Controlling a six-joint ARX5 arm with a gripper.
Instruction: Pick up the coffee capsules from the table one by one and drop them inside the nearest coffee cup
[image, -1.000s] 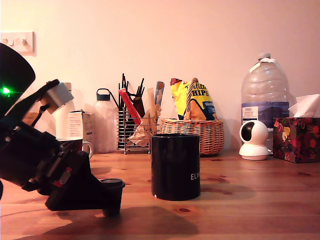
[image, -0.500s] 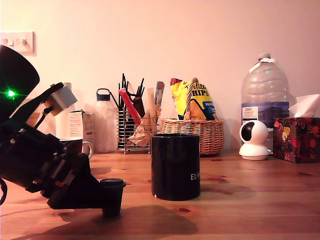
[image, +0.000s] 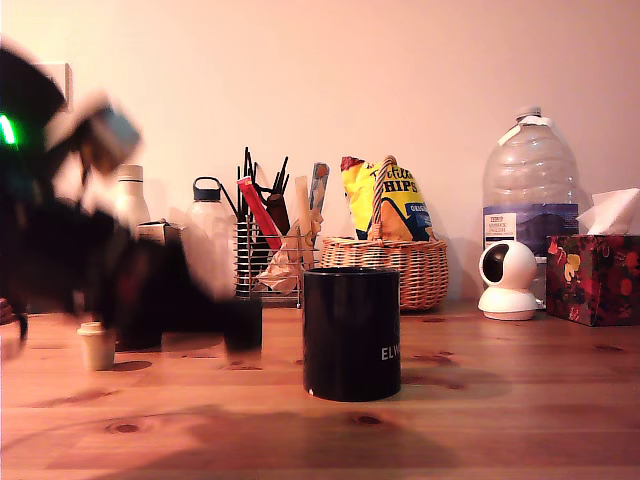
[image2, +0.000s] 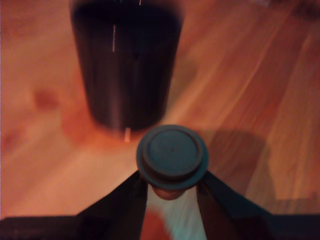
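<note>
Warm wooden counter (image: 500, 420) running back to a plain wall, clutter lined up along the far edge, and right up close in the wrist view the gripper (image2: 172, 192) has its two dark fingers pinched either side of the dark capsule (image2: 172, 156), flat rimmed top facing the camera, its axis running straight out ahead between the fingers and the tapered body tucked down out of sight. So the gripper is clamped on that capsule, and the thing that matters now is the black mug (image2: 125, 60): it sits straight ahead of the capsule and a touch off to one side, near but apart, with a strip of bare wood between them. From the exterior view the arm is a smear of motion on that view's left, gripper (image: 243, 325) lifted off the counter and the capsule lost in the blur, with the black mug (image: 352, 333) just beside it to the exterior view's right, its rim higher than the gripper's fingertips. I'd judge the carry needs a bit more height and a short travel that way to get over the mouth. The cream capsule (image: 97, 346) waits on the counter farther to the exterior view's left. Behind, a wicker basket (image: 392, 270) and a big water bottle (image: 530, 190) stand by the wall.
</note>
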